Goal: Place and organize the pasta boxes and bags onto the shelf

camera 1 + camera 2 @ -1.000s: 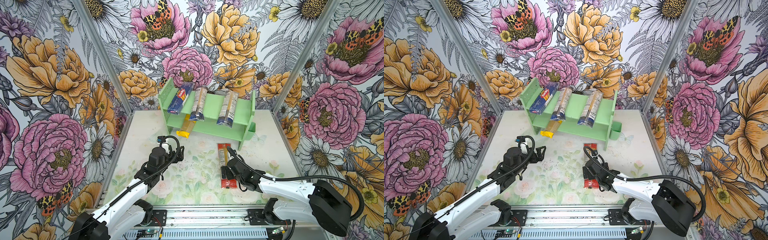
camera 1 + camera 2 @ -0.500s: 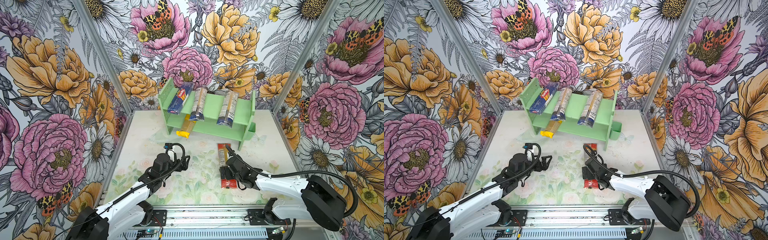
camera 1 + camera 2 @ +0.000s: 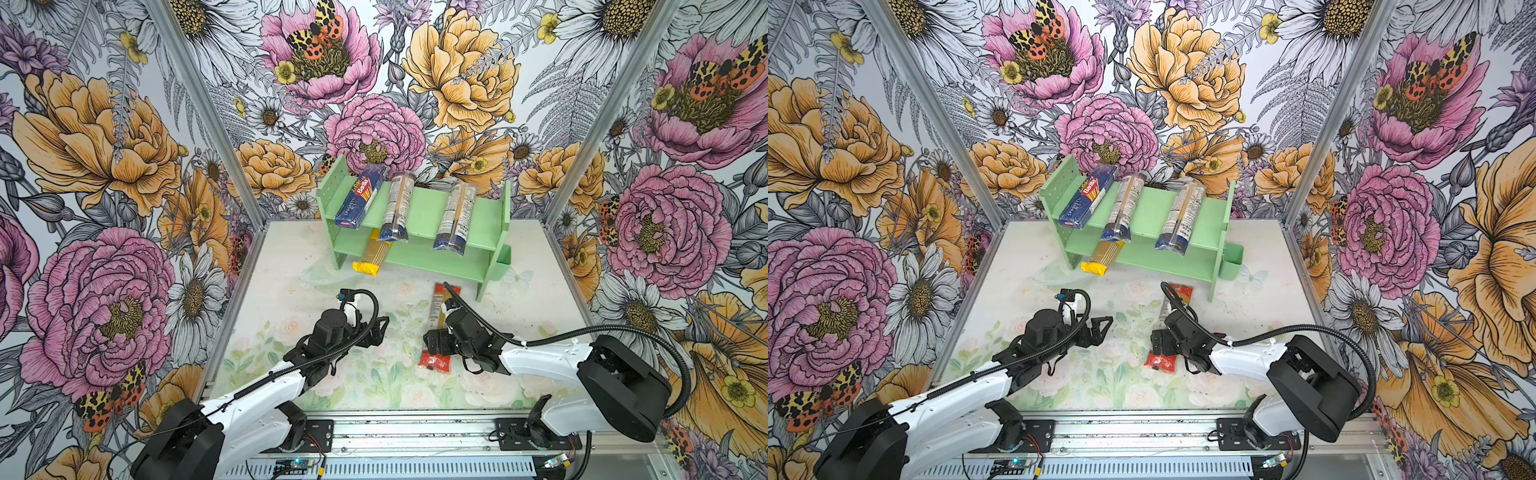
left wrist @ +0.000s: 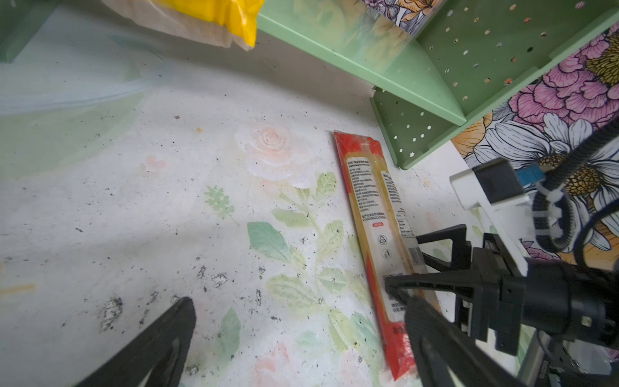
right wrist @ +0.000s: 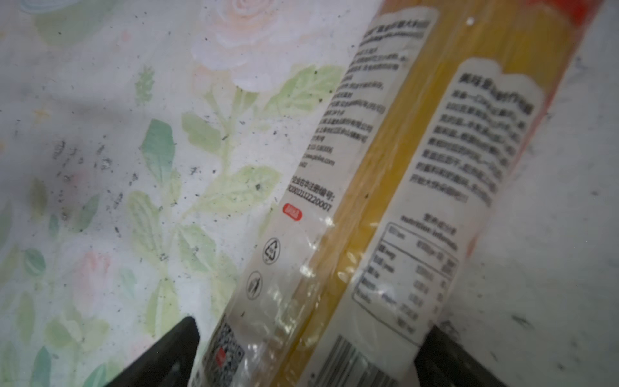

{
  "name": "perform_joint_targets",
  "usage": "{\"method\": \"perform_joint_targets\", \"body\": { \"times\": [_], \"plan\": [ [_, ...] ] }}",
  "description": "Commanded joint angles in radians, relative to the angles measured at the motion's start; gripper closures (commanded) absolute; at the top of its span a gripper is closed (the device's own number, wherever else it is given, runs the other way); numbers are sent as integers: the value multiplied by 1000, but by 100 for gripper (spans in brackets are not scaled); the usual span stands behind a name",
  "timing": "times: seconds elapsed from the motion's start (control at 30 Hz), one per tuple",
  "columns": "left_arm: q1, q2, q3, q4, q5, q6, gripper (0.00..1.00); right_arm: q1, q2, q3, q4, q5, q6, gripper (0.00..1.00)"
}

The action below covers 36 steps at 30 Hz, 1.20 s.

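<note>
The long red-ended clear bag of spaghetti (image 3: 435,311) is the one pack not on the shelf. It lies flat on the pale flower-printed bench (image 3: 291,291), right of centre in the lower middle of both top views. Its long axis runs up and down the frame. The upper red end points at the right foot of the mint-green two-tier wooden shelf (image 3: 419,208), and the lower red end lies towards the frame's bottom edge.

The right claw (image 3: 434,343) is the nearer one. It reaches in from the right and sits astride the bag's lower part, crosswise to the long axis. In the right wrist view, one black finger (image 5: 167,351) stands at each long flank of the bag (image 5: 385,167). I cannot tell whether the fingers already press on the plastic.

The left claw (image 3: 380,330) hangs left of the bag and clear of it, with jaws spread wide and nothing between them. It points right, towards the pack.

My judgement is that the lift belongs to the left arm. The bag's axis already points roughly at the shelf, so a carry towards upper centre would need little turning. A grip far from the middle may let the upper end droop.
</note>
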Motion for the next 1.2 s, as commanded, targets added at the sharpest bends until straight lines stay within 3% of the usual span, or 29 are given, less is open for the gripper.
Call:
{"method": "perform_joint_targets", "body": {
  "times": [0.0, 0.1, 0.17, 0.57, 0.97, 1.17],
  "plan": [
    [-45, 12, -33, 51, -46, -31, 1, 5, 35, 7, 215, -52, 90, 1],
    [-81, 23, -53, 75, -72, -49, 1, 12, 61, -14, 339, -42, 132, 2],
    [-92, 35, -64, 93, -79, -57, 1, 21, 69, 0, 331, -32, 127, 1],
    [-157, 175, -48, 231, -51, 36, 1, 19, -97, 38, -35, 89, 36, 0],
    [-345, 448, 22, 382, -293, 86, 1, -17, -247, -29, -116, 138, 21, 0],
    [-363, 563, 48, 444, -327, 113, 1, -36, -289, -50, -134, 149, 20, 0]
  ]
}}
